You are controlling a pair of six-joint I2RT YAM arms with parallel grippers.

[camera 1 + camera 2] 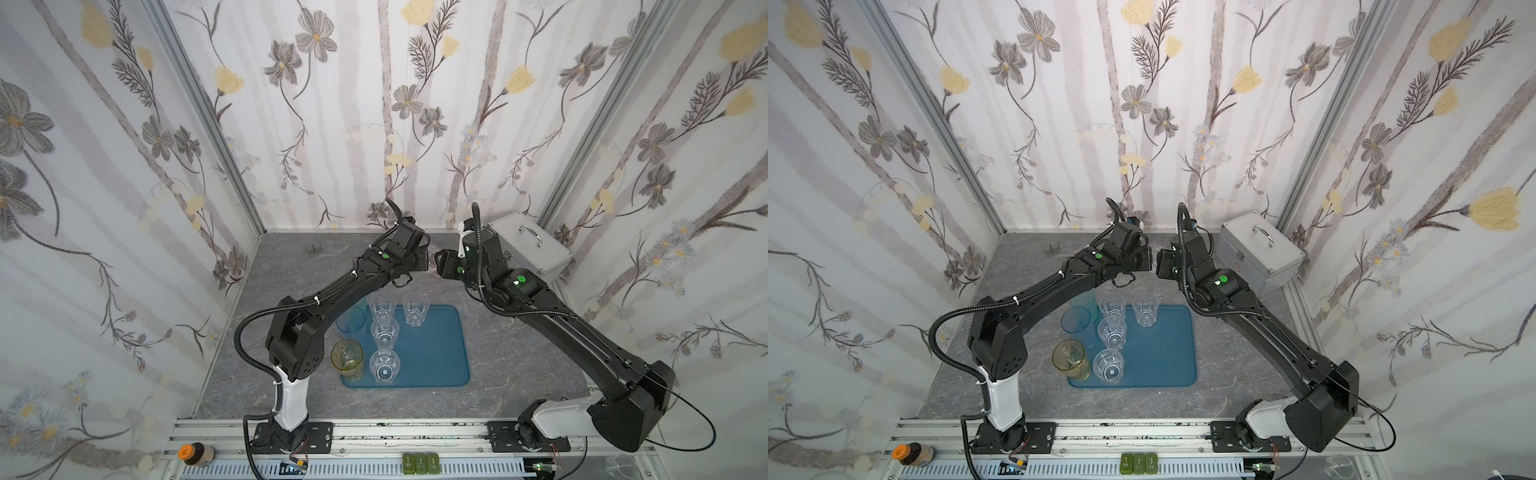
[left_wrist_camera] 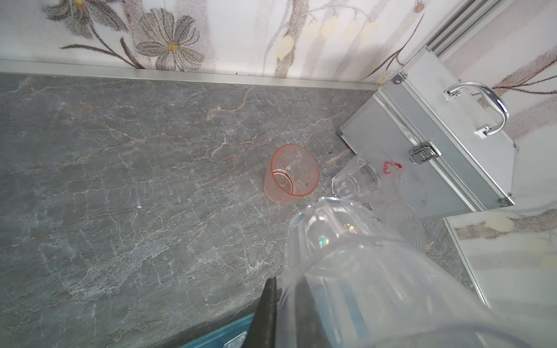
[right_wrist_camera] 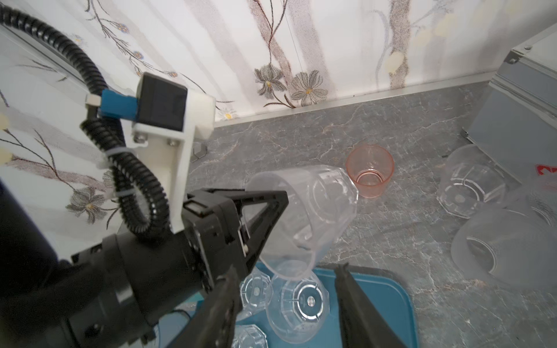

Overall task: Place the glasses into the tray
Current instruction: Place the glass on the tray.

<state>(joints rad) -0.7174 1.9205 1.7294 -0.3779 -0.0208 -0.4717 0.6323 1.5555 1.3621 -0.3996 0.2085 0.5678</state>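
Grey veined desk (image 2: 135, 180) between flowered walls (image 2: 241, 30). Seems the carrying step: grips a clear tumbler (image 3: 313, 211) by the rim in the left pincer (image 2: 286, 283), closed tight, over the tray (image 3: 391, 301) edge below the pincer. Tilts far from upright, long axis running out from the pincer, mouth near it, base away. Shows the right pincer (image 3: 286, 268) half spread, empty, opposite. Probably needs next taking over by the right pincer.

free: tray (image 1: 436, 353) right half, far-left table (image 1: 291, 266) | blocked: tray left by glasses (image 1: 384, 332), case (image 1: 530, 249) far right
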